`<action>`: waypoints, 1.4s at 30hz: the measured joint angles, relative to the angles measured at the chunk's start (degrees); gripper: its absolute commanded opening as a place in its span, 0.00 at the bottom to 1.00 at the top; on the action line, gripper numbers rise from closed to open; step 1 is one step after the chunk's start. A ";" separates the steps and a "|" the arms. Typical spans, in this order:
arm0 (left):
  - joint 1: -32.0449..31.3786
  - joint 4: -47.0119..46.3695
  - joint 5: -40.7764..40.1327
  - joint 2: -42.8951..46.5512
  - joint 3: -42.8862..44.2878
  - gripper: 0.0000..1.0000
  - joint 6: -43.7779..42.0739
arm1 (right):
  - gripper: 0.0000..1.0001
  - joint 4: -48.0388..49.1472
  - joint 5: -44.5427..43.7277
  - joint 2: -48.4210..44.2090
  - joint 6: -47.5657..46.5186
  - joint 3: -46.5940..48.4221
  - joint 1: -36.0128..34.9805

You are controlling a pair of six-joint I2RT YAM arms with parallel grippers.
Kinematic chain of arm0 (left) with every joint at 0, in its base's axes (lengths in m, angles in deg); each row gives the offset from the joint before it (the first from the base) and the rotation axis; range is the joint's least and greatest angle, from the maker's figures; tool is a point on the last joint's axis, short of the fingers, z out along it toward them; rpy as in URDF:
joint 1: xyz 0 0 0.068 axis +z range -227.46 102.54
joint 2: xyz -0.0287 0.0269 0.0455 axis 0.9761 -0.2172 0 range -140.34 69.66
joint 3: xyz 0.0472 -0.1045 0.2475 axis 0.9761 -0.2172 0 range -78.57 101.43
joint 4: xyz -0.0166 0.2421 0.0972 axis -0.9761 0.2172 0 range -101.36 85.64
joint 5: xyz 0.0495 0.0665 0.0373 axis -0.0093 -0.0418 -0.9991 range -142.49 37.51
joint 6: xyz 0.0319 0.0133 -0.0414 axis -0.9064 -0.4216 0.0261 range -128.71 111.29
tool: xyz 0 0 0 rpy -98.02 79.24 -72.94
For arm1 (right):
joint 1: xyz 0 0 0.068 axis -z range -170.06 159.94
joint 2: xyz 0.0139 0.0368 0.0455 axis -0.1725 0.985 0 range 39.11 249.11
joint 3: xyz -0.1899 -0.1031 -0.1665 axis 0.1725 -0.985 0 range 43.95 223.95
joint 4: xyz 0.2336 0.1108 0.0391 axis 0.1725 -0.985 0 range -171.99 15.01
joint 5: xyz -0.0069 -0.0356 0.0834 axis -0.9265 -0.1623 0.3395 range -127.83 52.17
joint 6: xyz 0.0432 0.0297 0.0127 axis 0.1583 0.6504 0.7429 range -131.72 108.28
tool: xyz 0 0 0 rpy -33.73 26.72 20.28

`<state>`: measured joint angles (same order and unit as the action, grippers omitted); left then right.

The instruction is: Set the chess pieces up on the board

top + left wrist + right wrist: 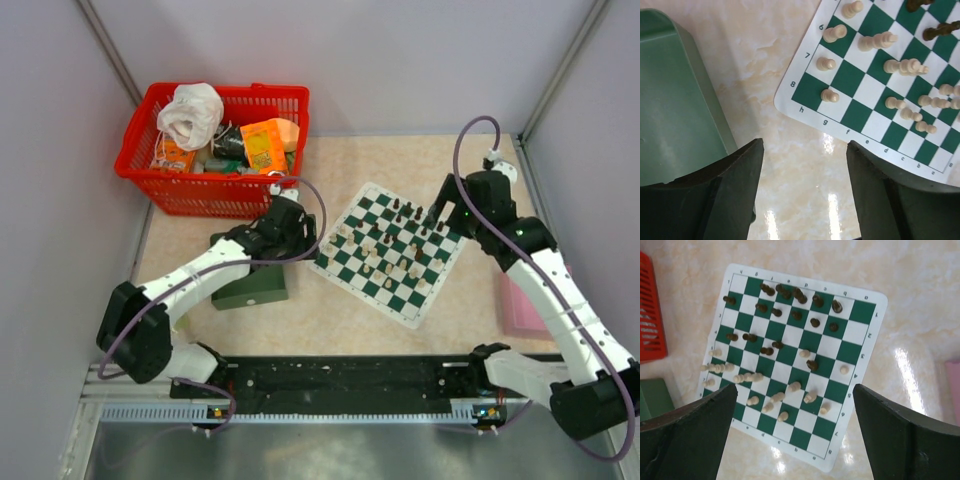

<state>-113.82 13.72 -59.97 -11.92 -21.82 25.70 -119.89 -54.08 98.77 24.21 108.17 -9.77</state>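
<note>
The board (408,308) lies cornerwise at the middle-right of the desk (300,320), with the cream pieces (747,377) gathered toward its 8 o'clock side and the black pieces (767,289) along its 1 o'clock side. The left gripper (805,165), spread and empty, hangs over the green tray (675,100) with the board at its 3 o'clock, so it looks nearer the cream pieces. The right gripper (795,405), spread wide and empty, sits off the board's 2 o'clock corner, nearer the black pieces.
</note>
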 measured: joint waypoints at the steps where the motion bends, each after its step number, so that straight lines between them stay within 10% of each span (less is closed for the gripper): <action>1: 0.00 0.09 0.46 1.03 0.00 0.78 -0.35 | 0.99 1.38 -0.35 1.14 -0.79 0.74 0.31; 5: 0.00 0.61 1.95 5.64 0.04 0.99 -2.21 | 0.99 4.52 -0.33 4.44 -3.19 0.52 1.64; 12: 0.00 3.13 2.36 11.43 0.68 0.99 -5.40 | 0.96 5.03 3.72 15.98 -7.74 0.72 8.76; 22: 0.00 3.67 -2.84 16.46 0.68 0.99 -7.45 | 0.56 5.38 6.32 27.30 -9.38 2.67 9.73; 42: 0.22 5.68 -8.13 16.00 2.21 0.99 -8.94 | 0.40 9.60 10.62 35.21 -10.91 2.67 11.47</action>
<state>-113.60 19.40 -68.10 4.08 -19.61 16.76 -110.30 -43.46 133.98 13.30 110.84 1.71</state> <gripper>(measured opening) 0.986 0.404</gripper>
